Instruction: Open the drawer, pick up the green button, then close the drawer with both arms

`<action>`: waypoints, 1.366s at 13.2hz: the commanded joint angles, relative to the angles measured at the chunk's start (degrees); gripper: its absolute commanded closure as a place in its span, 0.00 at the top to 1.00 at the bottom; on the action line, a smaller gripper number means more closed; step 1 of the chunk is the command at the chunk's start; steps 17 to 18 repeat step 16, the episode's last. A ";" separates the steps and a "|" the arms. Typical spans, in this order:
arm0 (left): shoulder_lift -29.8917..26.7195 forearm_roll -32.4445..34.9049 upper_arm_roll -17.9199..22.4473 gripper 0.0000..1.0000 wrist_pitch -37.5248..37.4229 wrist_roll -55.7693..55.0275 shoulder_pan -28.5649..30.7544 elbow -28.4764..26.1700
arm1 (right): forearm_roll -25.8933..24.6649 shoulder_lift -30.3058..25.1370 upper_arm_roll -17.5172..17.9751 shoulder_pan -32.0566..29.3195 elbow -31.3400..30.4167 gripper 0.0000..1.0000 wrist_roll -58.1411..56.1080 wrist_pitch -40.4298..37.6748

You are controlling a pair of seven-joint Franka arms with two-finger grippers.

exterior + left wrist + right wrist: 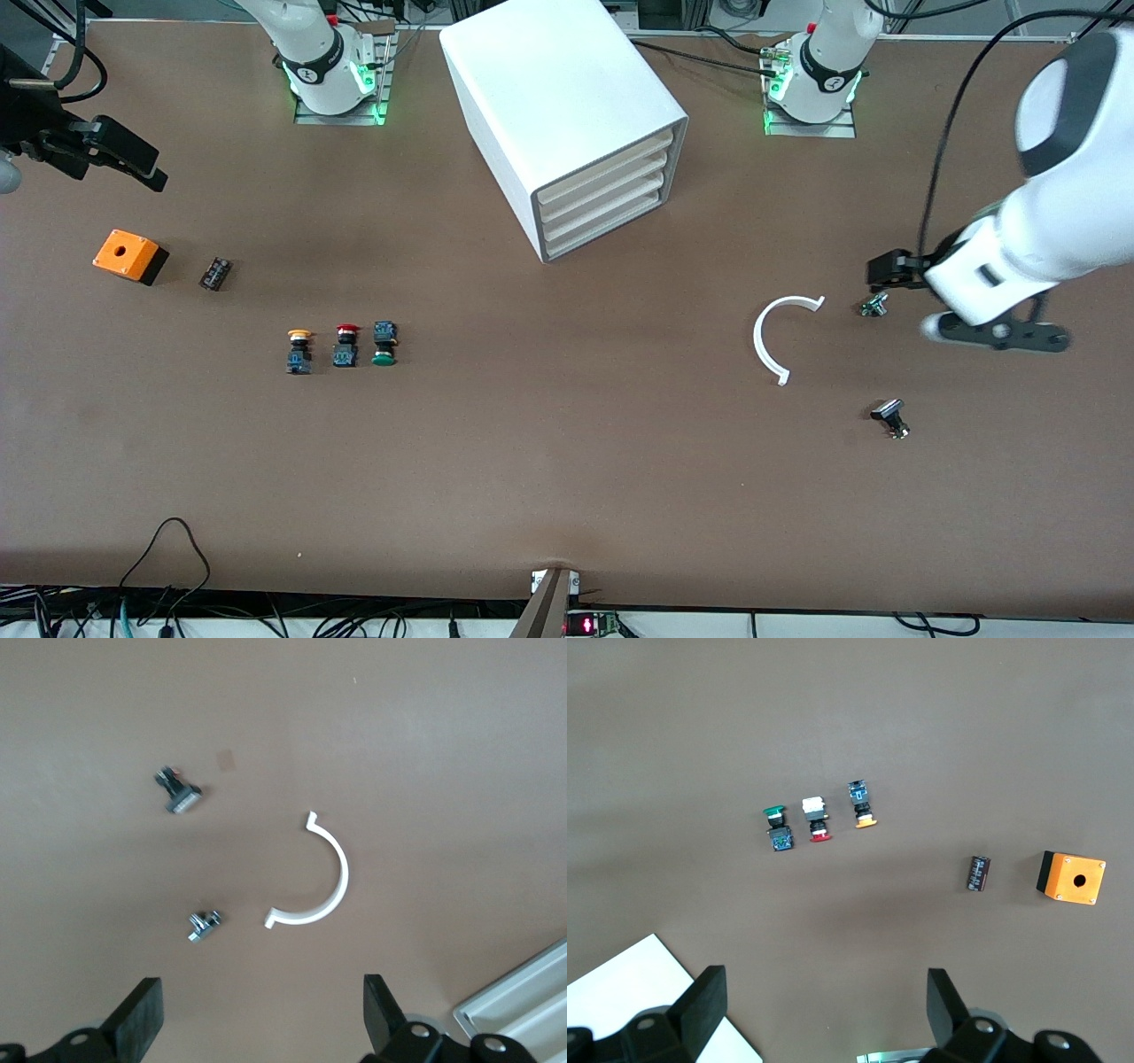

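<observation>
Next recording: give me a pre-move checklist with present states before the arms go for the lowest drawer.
1. Lowest drawer shut in the cabinet, ready to pull: ok.
2. Left pincer open, empty, over the table by the white arc piece: ok.
3. Right pincer open, empty, at the right arm's end: ok.
4. Green button located, on the table beside the red button, not in a drawer: ok.
5. Drawer's contents: cannot tell.
</observation>
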 commanded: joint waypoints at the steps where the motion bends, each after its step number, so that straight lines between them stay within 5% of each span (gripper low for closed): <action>1: -11.57 -0.86 4.72 0.99 8.99 4.58 -2.88 -14.86 | -0.25 -0.12 0.57 -0.58 0.60 1.00 -0.69 0.41; 18: -13.45 -0.68 5.51 0.99 7.17 4.23 -1.83 -16.65 | -0.16 -0.03 0.48 -0.84 0.69 1.00 -1.05 0.32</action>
